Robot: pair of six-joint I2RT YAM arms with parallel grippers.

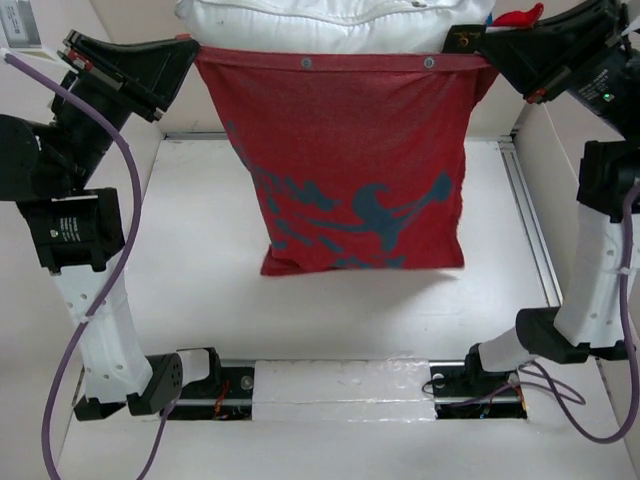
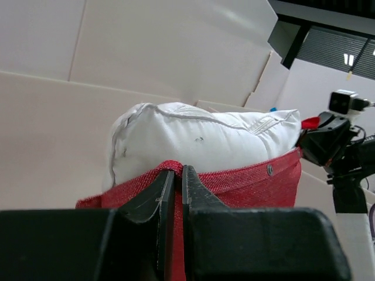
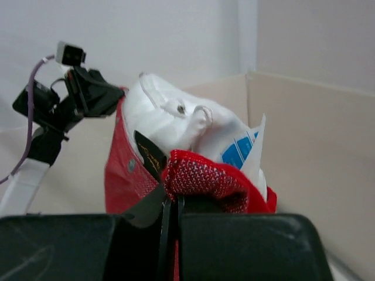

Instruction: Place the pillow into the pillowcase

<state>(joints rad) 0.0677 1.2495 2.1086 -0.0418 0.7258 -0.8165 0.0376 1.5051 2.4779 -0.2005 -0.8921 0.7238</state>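
Observation:
The red pillowcase (image 1: 350, 170) hangs in the air between the two arms, mouth upward, its duller side with a blue-grey print facing the top camera. The white pillow (image 1: 330, 22) sits mostly inside it, and its top bulges out above the rim. My left gripper (image 1: 190, 45) is shut on the rim's left corner; in the left wrist view the red hem (image 2: 173, 166) is pinched between the fingers, with the pillow (image 2: 205, 137) behind. My right gripper (image 1: 490, 50) is shut on the right corner, where bunched red cloth (image 3: 202, 175) sits above its jaws. A black label (image 3: 149, 155) and a blue-and-white tag (image 3: 240, 151) show beside the pillow (image 3: 176, 120).
The white table (image 1: 200, 290) lies below the hanging case, with a metal rail (image 1: 530, 220) along its right side and white walls around. The arm bases (image 1: 330, 385) stand at the near edge, with purple cables (image 1: 80, 300) looping beside them.

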